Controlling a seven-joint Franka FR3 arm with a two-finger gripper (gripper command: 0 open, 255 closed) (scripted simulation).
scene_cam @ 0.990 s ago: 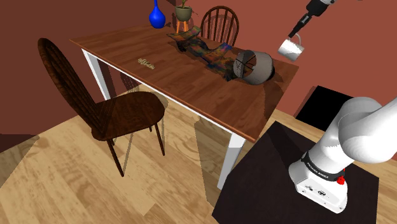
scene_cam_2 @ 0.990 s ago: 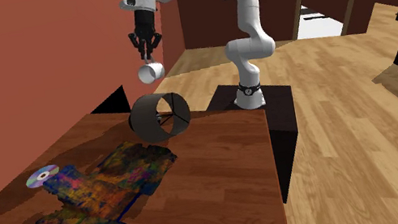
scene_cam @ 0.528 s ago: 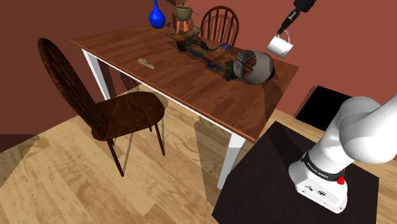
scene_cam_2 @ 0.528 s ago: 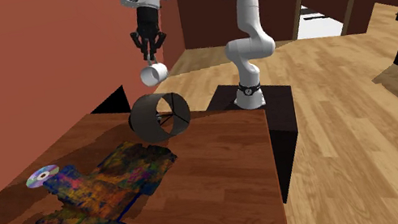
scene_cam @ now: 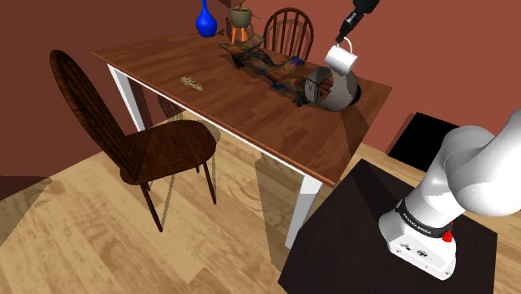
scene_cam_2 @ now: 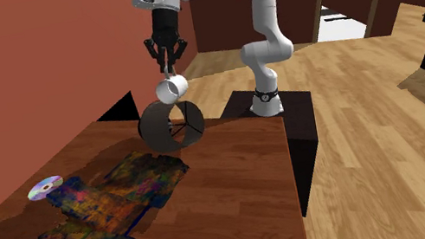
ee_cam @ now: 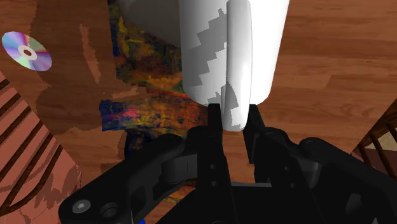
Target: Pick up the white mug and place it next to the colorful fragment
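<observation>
The white mug [scene_cam: 340, 58] hangs in the air above the table, held by its rim or handle in my black gripper [scene_cam: 343, 39], which is shut on it. In the second exterior view the mug [scene_cam_2: 171, 87] hangs just over a dark lampshade [scene_cam_2: 171, 124] lying on its side, under the gripper [scene_cam_2: 168, 70]. The colorful fragment [scene_cam_2: 101, 202] is a long patchwork strip flat on the table; in the shoulder view the fragment [scene_cam: 265, 65] runs from the lampshade toward the table's far end. In the wrist view the mug [ee_cam: 230, 57] sits clasped between the fingers [ee_cam: 215, 130], above the fragment [ee_cam: 149, 102].
The lampshade [scene_cam: 333, 88] lies at the table's [scene_cam: 250, 117] end nearest the stand. A shiny disc [scene_cam_2: 44, 187] lies beside the fragment. A blue vase [scene_cam: 205, 20] and a potted plant [scene_cam: 241, 17] stand at the far end. Dark wooden chairs [scene_cam: 134, 142] flank the table.
The gripper has carried the mug toward the shoulder view's left and slightly down, from beyond the table's end to just above the lampshade.
</observation>
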